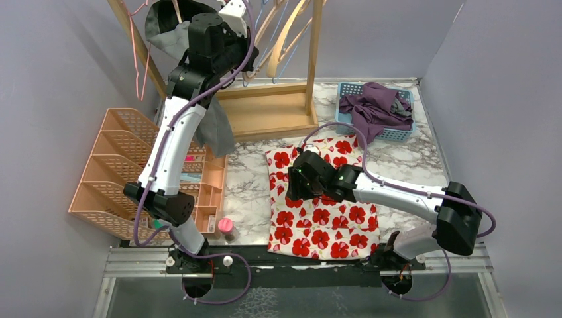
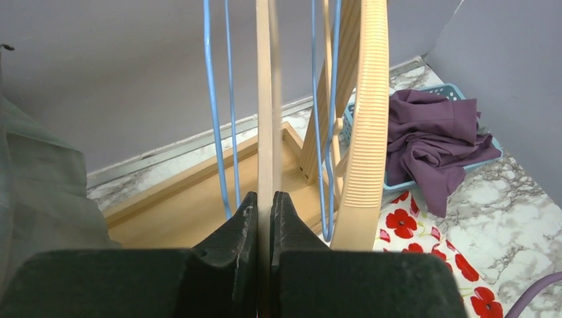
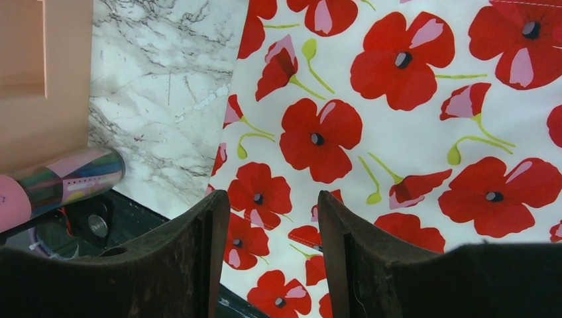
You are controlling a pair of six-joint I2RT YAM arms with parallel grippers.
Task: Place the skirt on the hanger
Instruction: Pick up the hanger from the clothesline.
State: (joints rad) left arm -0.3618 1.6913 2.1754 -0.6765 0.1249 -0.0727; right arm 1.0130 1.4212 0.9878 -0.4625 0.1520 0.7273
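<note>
Skirt [image 1: 323, 228]: flat on tabletop [image 1: 246, 189], middle hidden under right arm [image 1: 397, 192]
Left hand [image 2: 264, 202]: clamped on thin wooden hanger [image 2: 265, 99]
Hanger: upper part out of view
Right hand [image 3: 273, 202]: wide, empty, over skirt edge; contact cannot be told

The left gripper [image 2: 264, 200] has its black jaws pressed together on a thin pale wooden hanger [image 2: 265, 99], seen edge-on and running straight up the frame. Blue wire hangers [image 2: 213, 119] hang on either side of it, and a ribbed cream hanger [image 2: 371, 119] curves just to the right. Behind lies the wooden rack base [image 2: 192, 205]. A grey cloth [image 2: 33, 192] fills the left edge. At right, a purple garment [image 2: 437, 139] spills out of a blue basket [image 2: 445, 88] onto the marble tabletop [image 2: 510, 199], near the poppy-print skirt [image 2: 431, 258].
</note>
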